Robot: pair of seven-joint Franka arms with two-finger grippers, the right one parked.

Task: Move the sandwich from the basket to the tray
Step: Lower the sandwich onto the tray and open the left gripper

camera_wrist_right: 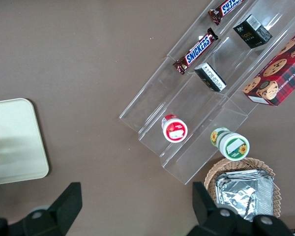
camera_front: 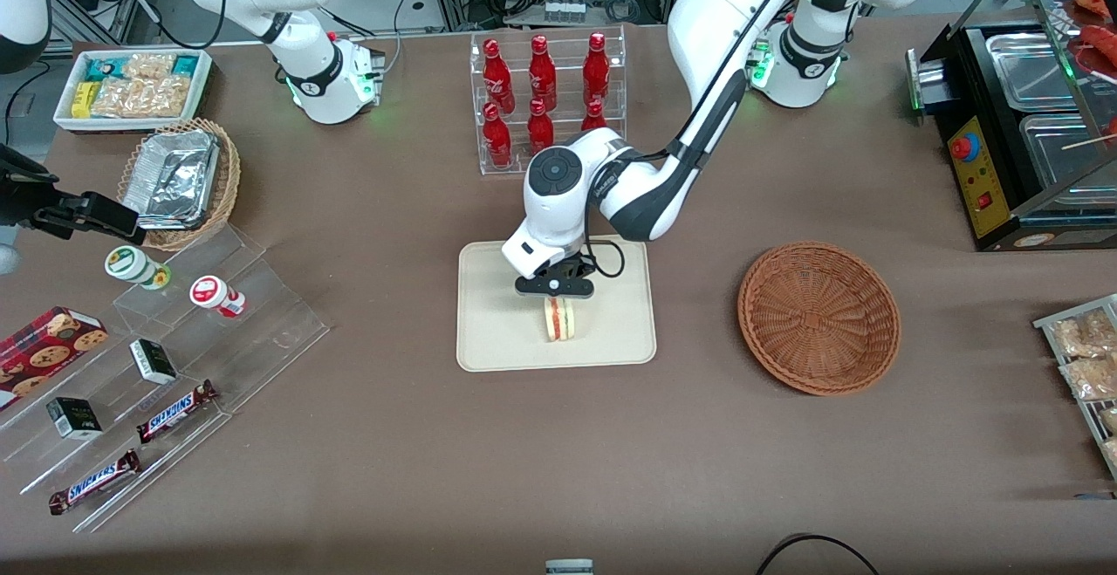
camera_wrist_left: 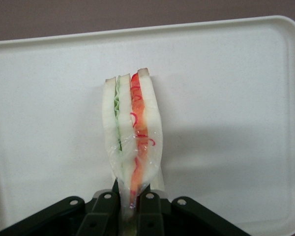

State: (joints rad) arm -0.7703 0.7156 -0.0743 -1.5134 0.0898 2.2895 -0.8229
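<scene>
Over the middle of the tray [camera_front: 489, 313] hangs my gripper [camera_front: 556, 293], and it is clenched on the sandwich [camera_front: 559, 319], pinching the narrow top of the wedge between both fingers [camera_wrist_left: 106, 212]. Seen from my wrist, the sandwich [camera_wrist_left: 132, 137] stands on edge with its slices upright: pale bread on the outside, a green layer on one side and a red layer on the other, all under clear wrap that bunches where my gripper [camera_wrist_left: 129, 209] squeezes it. Its lower edge is at the tray's surface, though I cannot tell whether it is touching or just above. The tray [camera_wrist_left: 236, 98] is cream, rectangular, with rounded corners and a low rim, and it carries nothing else. The basket [camera_front: 818, 318], round and reddish-brown, sits on the brown table [camera_front: 558, 470] well apart from the tray, toward my arm's end, and nothing lies in it. Farther from the front camera than the tray stands a clear rack [camera_front: 550, 99] holding 6 red bottles [camera_front: 542, 73]. Toward the parked arm's end lie a tan wicker basket with a foil container [camera_front: 172, 178], a white bin of snacks [camera_front: 133, 86], and clear stepped shelves [camera_front: 174, 366] with 2 chocolate bars [camera_front: 177, 410], small dark boxes [camera_front: 153, 360] and 2 little tubs [camera_front: 215, 295].
</scene>
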